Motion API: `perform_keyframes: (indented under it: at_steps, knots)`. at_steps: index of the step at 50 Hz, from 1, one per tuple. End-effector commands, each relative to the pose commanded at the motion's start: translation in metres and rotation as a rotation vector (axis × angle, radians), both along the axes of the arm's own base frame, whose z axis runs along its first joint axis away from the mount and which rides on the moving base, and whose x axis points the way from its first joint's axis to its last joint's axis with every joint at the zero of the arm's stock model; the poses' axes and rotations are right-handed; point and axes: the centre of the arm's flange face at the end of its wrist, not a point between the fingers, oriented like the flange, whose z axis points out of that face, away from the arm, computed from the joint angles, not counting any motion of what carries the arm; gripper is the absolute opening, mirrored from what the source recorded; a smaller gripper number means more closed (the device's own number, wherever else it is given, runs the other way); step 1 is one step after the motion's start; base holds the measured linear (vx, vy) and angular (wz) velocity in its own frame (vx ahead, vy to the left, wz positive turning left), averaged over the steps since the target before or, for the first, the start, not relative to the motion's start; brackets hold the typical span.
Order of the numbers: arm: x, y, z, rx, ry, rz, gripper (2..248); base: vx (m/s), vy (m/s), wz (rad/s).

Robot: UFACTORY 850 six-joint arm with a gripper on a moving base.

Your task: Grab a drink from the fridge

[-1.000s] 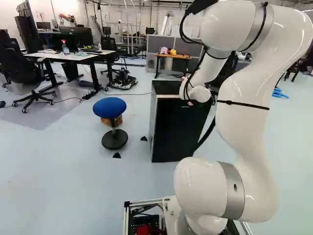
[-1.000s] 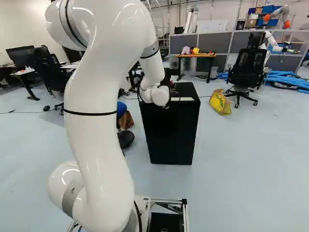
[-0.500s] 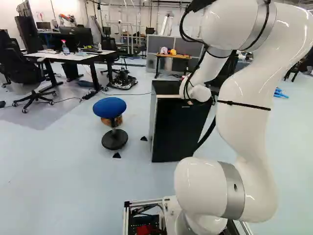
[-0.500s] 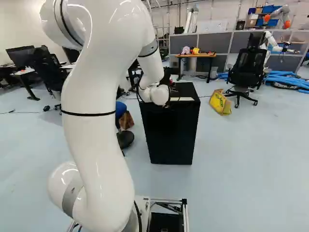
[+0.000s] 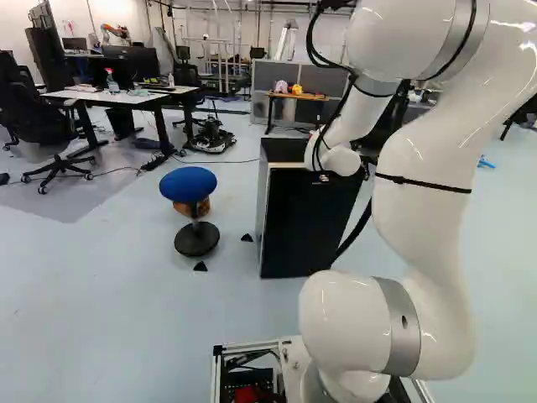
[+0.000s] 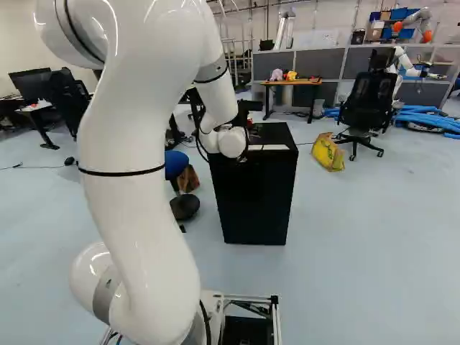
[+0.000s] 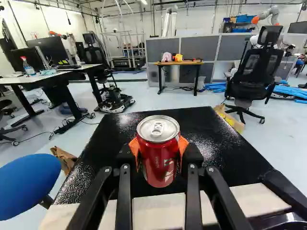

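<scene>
The white arm (image 6: 136,215) reaches forward, its claw (image 6: 248,109) clamped on a red can (image 7: 159,165), an orange pad at each side; the can is over the black top of the fridge (image 6: 253,194), beyond a pale strip (image 7: 158,211); a blue stool (image 5: 189,183) stands near the fridge; farther back are a black office chair (image 6: 366,100) and a wooden-topped desk (image 7: 191,63).

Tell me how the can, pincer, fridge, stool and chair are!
Can: upright, unopened, held.
Pincer: shut on the can.
Fridge: upright; its door looks shut.
Stool: standing upright.
Chair: upright, nobody on it.
</scene>
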Motion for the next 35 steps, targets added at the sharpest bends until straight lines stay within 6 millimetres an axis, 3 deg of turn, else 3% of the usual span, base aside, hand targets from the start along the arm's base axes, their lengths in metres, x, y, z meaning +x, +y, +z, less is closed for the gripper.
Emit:
perform_keyframes:
  at_steps: [18,35]
  knots:
    - [-0.033,0.027,0.004,-0.002,0.019,0.012,99,0.0,0.0,0.0]
    - [-0.078,0.057,0.005,-0.006,0.045,0.028,99,0.0,0.0,0.0]
